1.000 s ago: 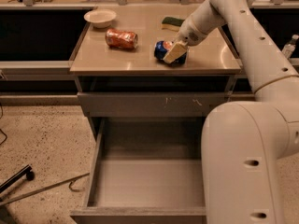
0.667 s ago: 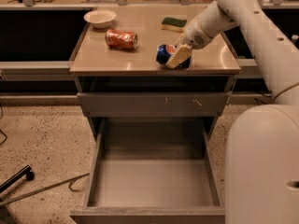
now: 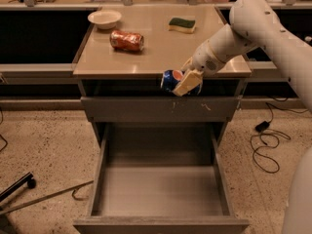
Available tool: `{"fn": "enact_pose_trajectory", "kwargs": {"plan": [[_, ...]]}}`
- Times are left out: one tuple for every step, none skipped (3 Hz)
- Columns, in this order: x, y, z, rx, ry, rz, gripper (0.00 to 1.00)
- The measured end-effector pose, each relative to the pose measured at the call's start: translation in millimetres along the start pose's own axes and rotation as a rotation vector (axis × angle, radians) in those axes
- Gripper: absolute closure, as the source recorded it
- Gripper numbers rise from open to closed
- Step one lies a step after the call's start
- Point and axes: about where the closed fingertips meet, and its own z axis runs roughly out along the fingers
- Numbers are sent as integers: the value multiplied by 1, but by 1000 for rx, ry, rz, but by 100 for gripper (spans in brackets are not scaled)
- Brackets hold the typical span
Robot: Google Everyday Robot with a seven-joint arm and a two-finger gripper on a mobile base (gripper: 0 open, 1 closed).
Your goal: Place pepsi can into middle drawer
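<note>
Gripper (image 3: 184, 84) just off counter (image 3: 146, 57) front edge, jaws clamped on pepsi can (image 3: 170, 79); can held sideways above open middle drawer (image 3: 158, 194), apparently ready for lowering inside.

arm (image 3: 258, 13) spans in from the top right; forearm (image 3: 229, 40) slopes down-left to the wrist (image 3: 210, 60); hand (image 3: 181, 84) points down-left off the wrist, just beyond the table (image 3: 146, 57) front edge; fingers (image 3: 188, 83) clamped around the pepsi can (image 3: 169, 78), can off the table; white base shell (image 3: 298, 199) at the right edge
</note>
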Motion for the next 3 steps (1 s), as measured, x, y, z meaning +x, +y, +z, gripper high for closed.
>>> {"fn": "enact_pose_trajectory", "kwargs": {"plan": [[1,6,4,-14,12,-4,100],[-6,30,-21,38,-25,11,100],[13,71,-29,89,-102,54,100]]}}
